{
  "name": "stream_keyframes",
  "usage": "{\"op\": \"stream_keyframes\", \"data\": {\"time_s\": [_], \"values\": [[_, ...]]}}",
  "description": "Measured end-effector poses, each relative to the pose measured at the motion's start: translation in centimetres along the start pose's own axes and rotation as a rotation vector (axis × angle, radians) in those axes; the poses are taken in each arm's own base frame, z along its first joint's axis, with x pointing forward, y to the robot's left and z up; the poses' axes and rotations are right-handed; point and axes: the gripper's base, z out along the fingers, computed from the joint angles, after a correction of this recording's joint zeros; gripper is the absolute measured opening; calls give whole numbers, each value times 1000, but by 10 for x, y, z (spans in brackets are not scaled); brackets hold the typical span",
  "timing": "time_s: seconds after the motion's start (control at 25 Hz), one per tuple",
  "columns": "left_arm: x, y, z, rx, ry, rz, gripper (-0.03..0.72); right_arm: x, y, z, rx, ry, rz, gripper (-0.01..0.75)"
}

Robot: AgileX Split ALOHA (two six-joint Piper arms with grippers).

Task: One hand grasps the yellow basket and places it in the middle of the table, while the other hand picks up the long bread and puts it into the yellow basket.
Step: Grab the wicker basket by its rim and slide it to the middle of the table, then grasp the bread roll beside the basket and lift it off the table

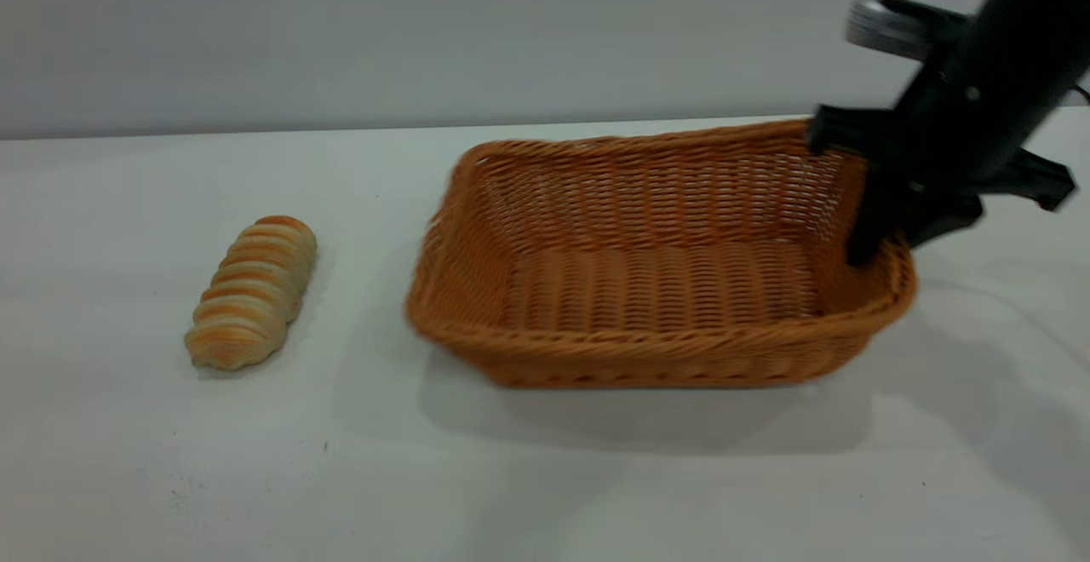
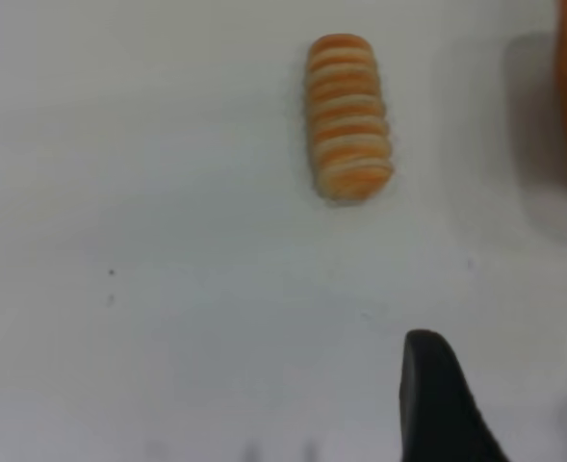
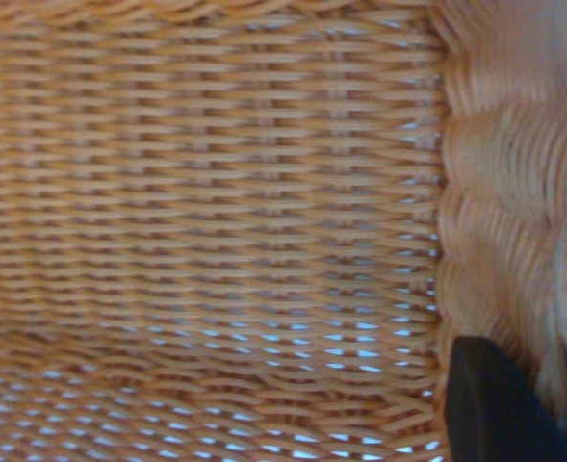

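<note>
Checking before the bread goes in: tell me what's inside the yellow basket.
The yellow basket holds only one finger of the right pincer, at its right wall. The floor patch behind that finger is hidden.

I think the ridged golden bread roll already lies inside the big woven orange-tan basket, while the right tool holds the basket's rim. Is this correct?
Not quite: the ridged golden bread roll lies on the white table, apart from the woven orange-tan basket, as the exterior view shows. The right tool does hold the rim.

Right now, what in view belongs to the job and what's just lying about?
Job:
- yellow basket, tilted, right gripper on its right rim
- long bread on the table, left of the basket
- left gripper above the table near the bread

Lying about:
- nothing else visible
</note>
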Motion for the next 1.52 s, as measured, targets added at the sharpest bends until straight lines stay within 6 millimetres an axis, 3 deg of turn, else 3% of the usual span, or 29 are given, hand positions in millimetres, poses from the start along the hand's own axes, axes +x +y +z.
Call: {"op": "stream_keyframes", "data": {"time_s": [0.24,0.44,0.52,0.8,1.0,1.2,1.52], "values": [[0,-1,0,10,1,-10,401,10,27,7,-55,17,-93,98],[0,-1,0,10,1,-10,401,10,37,9,-64,-41,-113,114],[0,-1,0,10,1,-10,401,9,39,9,-66,-59,-112,171],[0,-1,0,10,1,-10,401,8,39,9,-65,-71,-125,504],[0,-1,0,11,-1,-10,401,11,38,6,-44,-41,-267,580],[-3,-1,10,8,35,-9,401,9,40,-17,-8,-58,-400,583],[-15,-3,54,-3,146,-34,401,6,53,-95,0,-199,-526,585]]}}
